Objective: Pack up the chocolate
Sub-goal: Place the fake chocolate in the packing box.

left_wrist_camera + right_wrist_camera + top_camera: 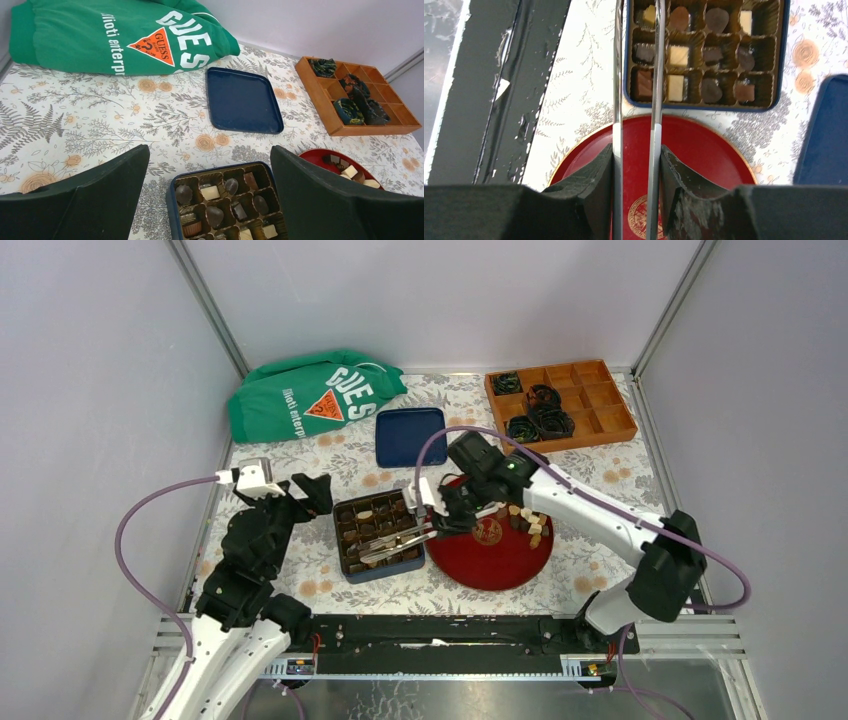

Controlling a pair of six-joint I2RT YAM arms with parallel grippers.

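Centre frame, right gripper (pixel 636 160) clamps slim steel tweezers (pixel 657 100), left gripper (pixel 209 150) gapes wide; small brown-and-cream chocolates (pixel 678 56) seem light, brittle: pinch their sides

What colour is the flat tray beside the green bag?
Dark blue tray; clearest in the left wrist view.

Left arm (pixel 245 560) sitting folded near its base, left gripper (pixel 209 150) hanging wide open. Right arm (pixel 590 510) reaching forward-left, right gripper (pixel 636 155) pinching metal tongs (pixel 655 75).
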